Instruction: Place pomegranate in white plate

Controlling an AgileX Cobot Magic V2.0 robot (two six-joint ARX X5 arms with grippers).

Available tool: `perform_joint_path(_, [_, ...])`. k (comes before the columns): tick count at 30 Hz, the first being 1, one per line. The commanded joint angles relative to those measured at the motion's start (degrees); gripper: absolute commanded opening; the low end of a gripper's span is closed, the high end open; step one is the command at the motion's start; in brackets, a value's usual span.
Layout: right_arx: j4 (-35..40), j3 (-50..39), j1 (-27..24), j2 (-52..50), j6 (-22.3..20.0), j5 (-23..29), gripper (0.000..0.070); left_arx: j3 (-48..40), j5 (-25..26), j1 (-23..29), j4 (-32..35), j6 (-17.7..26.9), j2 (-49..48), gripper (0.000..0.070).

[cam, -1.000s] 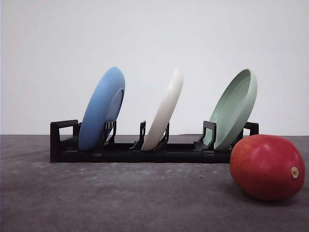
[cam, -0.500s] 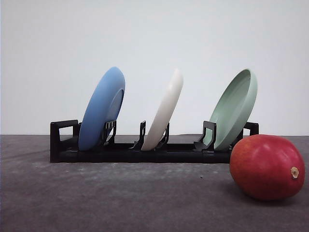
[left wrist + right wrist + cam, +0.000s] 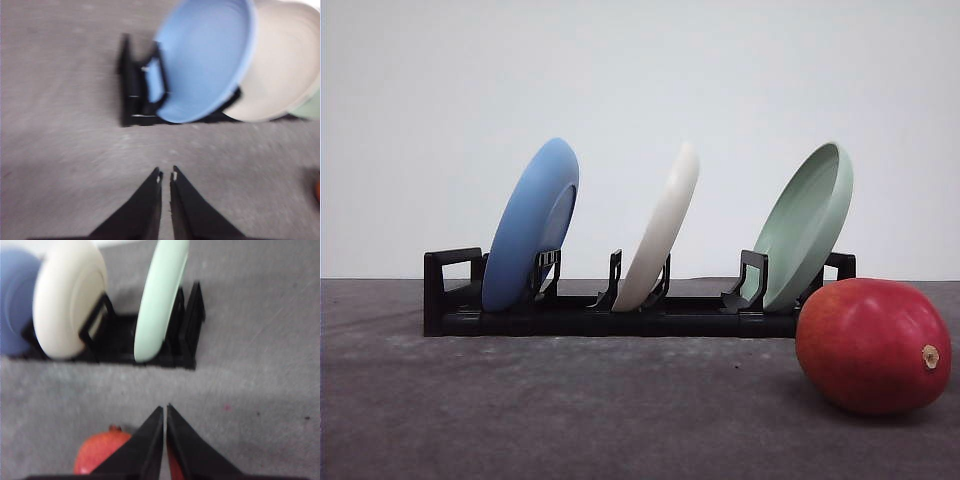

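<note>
Three plates stand on edge in one long black plastic rack [image 3: 620,318] on the grey matte table [image 3: 570,410], all leaning the same way: a sky-blue round plate [image 3: 530,225] at the robot's left end, the shallow off-white matte plate [image 3: 662,230] in the middle slot, and a pale green round plate [image 3: 807,225] at the right end. There is one fruit, the glossy red rounded pomegranate [image 3: 872,345], lying on the table just in front of the rack's right end, near the green plate, with its small tan nub turned to the right (the white plate is well apart from it, still racked upright).

There are two grippers. The left gripper [image 3: 166,176] hangs above bare table in front of the rack's blue-plate end; its two black tapered fingers [image 3: 145,205] stand almost together, a thin slit between the tips, holding nothing and touching nothing. The right gripper [image 3: 165,410] is drawn together the same way, its tips nearly meeting, with nothing between them. In the right wrist view the pomegranate [image 3: 100,452] lies partly hidden behind the fingers [image 3: 187,452]; I cannot tell whether they touch it.
</note>
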Motion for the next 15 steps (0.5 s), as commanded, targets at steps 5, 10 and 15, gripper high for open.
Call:
perform_joint_path(5, [0.99,0.94,7.81,1.57,-10.89,1.86,0.0003,1.31,0.06,-8.13,5.78,9.51,3.84,0.0011])
perform_joint_path(10, [0.99,0.94,14.50,1.46,-15.92,1.78,0.0004,1.95,-0.50,-13.25,6.90,18.94,5.10,0.0011])
perform_joint_path(15, [1.00,0.96,15.87,1.46,-16.08,1.78,0.0051,1.97,-1.61,-14.87,6.97,19.79,5.11,0.0075])
